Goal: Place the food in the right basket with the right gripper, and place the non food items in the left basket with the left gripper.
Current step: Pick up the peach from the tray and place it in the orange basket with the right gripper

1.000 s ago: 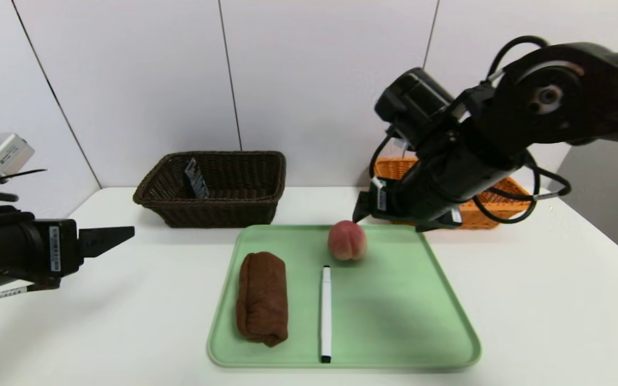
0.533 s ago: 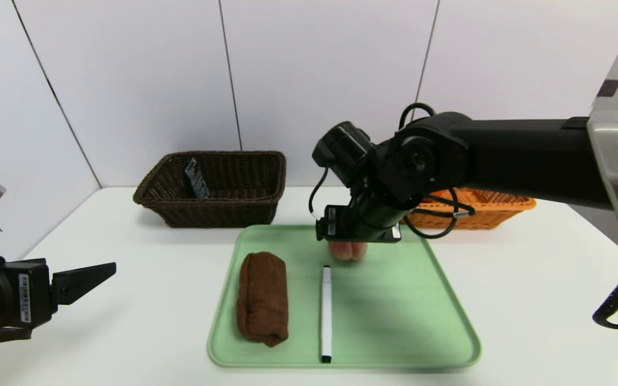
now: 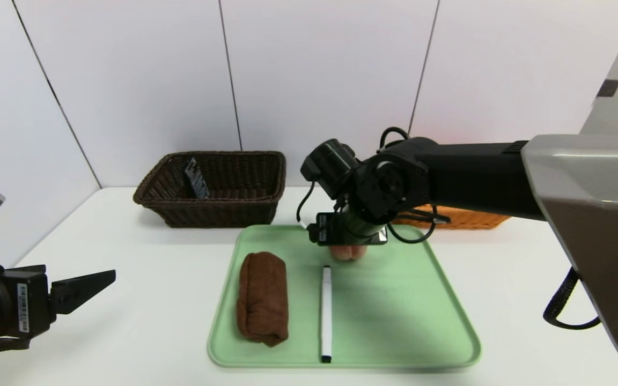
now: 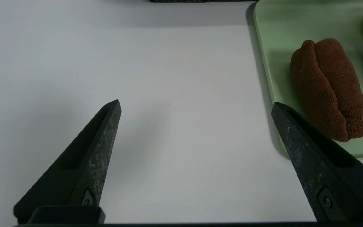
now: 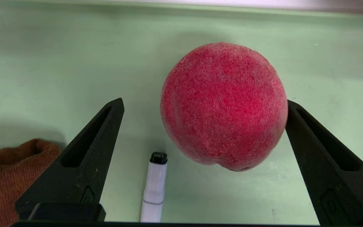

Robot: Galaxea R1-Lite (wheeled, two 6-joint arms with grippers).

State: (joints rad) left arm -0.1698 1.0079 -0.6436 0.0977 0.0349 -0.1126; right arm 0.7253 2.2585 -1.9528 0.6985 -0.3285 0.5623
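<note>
Right gripper (image 5: pixel 203 107): down over the far part of the green tray (image 3: pixel 395 321), fingers spread wide either side of the peach (image 5: pixel 224 105) — one finger touching or nearly touching its side, the other with a clear gap, nothing clamped yet.
Peach: sitting on the tray near its far edge, just beyond the cap end of the marker (image 3: pixel 325 313); the one food item in view, not yet lifted.
Orange basket (image 3: pixel 470 217): just beyond the tray's far right corner, mostly hidden by the right arm; cannot tell what is inside.
Brown towel (image 3: pixel 262 297): rolled up on the tray's left half, beside the marker, untouched.
Marker: lying lengthwise mid-tray, untouched.
Dark basket (image 3: pixel 212 187): beyond the tray's far left corner, a dark flat object (image 3: pixel 196 177) leaning inside.
Left gripper (image 4: pixel 197 132): waiting off the tray's left side above the bare table, fingers wide apart, holding nothing.
Progress: early going, I judge — peach grasp about to close, towel and marker both left for the left arm.
</note>
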